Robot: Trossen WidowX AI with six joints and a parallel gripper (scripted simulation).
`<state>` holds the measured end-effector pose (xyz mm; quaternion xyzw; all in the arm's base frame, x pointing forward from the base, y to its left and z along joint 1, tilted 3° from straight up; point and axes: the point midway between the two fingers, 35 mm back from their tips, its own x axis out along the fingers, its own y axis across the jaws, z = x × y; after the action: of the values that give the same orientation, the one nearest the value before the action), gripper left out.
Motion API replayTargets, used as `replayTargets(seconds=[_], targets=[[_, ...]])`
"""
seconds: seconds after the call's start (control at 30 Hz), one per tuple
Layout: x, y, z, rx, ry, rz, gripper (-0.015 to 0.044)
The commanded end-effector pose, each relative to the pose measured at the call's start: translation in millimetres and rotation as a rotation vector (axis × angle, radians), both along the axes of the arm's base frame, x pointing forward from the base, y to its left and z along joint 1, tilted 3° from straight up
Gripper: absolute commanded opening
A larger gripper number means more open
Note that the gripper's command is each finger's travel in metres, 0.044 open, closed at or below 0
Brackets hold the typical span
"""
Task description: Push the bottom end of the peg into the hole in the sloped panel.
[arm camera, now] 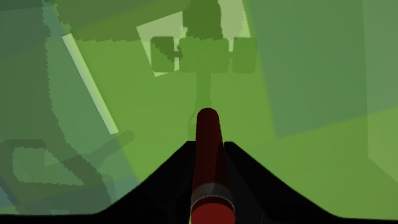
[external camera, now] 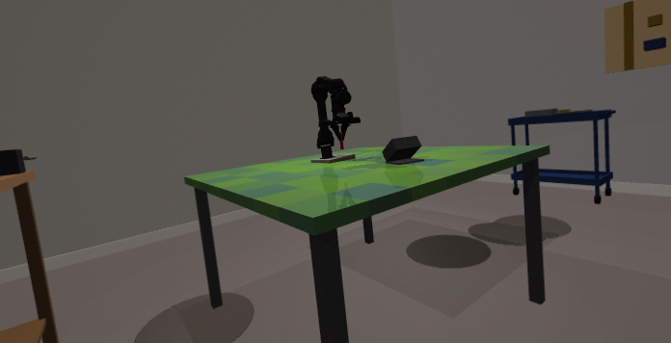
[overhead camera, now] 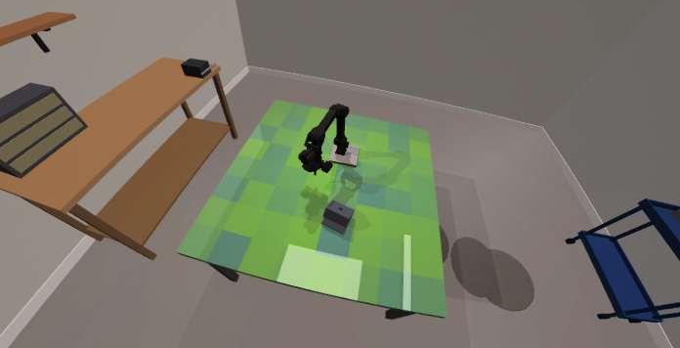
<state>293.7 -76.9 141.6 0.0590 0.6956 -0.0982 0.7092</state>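
Observation:
A round dark-red peg [overhead camera: 315, 173] [external camera: 341, 143] [arm camera: 207, 165] with a brighter red top and a grey band hangs upright, its bottom end above the green table [overhead camera: 391, 268] [external camera: 299, 206]. My gripper [external camera: 341, 135] [arm camera: 209, 149] is shut on the peg; both black fingers press its sides in the wrist view. The dark sloped panel block [overhead camera: 337, 216] [external camera: 403, 148] stands on the table, apart from the gripper. Its hole [overhead camera: 340, 208] shows as a small dark spot in the top view. The hole's inside is too small to make out.
The arm's pale base plate [overhead camera: 350, 158] [external camera: 345, 157] lies behind the gripper. A wooden bench [overhead camera: 132, 97] stands off to the left, and a blue cart [overhead camera: 613, 270] [external camera: 561, 177] off to the right, both away from the table.

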Motion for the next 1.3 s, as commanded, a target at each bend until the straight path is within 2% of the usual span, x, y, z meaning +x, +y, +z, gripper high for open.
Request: replayTargets(seconds=[0.0, 1.27], targets=[[3.6, 3.8, 1.8, -0.013, -0.009, 0.034, 0.0000], [36.2, 48.4, 10.4, -0.116, -0.103, 0.335, 0.0000]])
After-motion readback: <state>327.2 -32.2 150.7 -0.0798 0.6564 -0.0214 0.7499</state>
